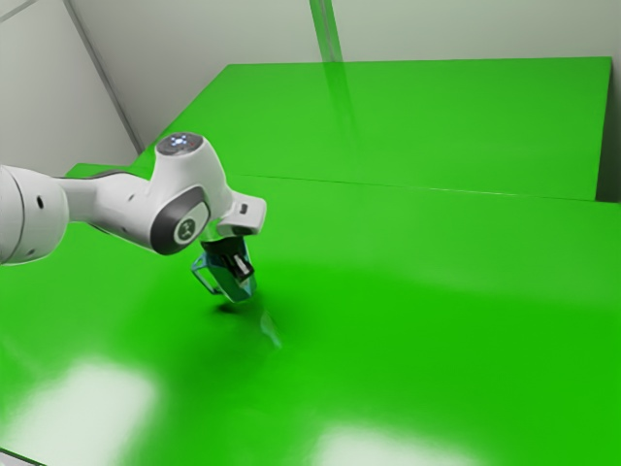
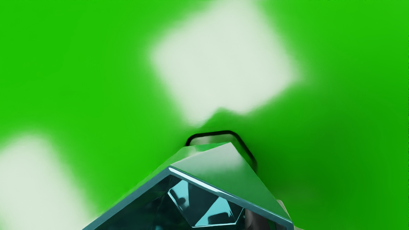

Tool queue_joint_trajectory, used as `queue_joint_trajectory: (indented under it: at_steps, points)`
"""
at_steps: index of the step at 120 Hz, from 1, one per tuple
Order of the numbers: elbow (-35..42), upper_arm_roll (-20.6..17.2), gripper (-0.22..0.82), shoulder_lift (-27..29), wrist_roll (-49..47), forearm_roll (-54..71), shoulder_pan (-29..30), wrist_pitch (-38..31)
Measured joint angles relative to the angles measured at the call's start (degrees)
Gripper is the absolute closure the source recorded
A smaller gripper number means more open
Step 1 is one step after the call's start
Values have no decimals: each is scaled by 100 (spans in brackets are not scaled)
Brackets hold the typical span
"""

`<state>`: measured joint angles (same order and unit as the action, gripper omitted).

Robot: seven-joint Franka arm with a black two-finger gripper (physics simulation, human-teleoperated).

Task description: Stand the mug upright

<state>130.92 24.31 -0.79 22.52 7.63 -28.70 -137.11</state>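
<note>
The teal, faceted mug (image 1: 234, 286) hangs below the hand in the exterior view, somewhat tilted, with its mouth toward the hand and its handle (image 1: 202, 276) toward the exterior view's left. My gripper (image 1: 242, 266) is shut on its wall. A dark shadow lies just under the base; whether the base touches the table cannot be told. In the wrist view the mug (image 2: 220, 163) shows its open rim and inner bottom, with the dark handle beyond it. There the gripper (image 2: 272, 217) has one finger inside the mug and the other outside, largely hidden by the wall.
The glossy green table (image 1: 437, 311) carries bright white reflections, and a small pale streak lies beside the mug toward the exterior view's right. Behind is another green surface (image 1: 437, 126), backed by a grey wall (image 1: 466, 29).
</note>
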Motion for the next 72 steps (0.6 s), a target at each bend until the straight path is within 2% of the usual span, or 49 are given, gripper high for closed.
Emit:
queue_joint_trajectory:
  at_steps: [44,72]
  points:
    - [-3,-9,78,-158,-203,-26,105,-27]
    - [-3,-15,70,-171,-248,-68,121,-18]
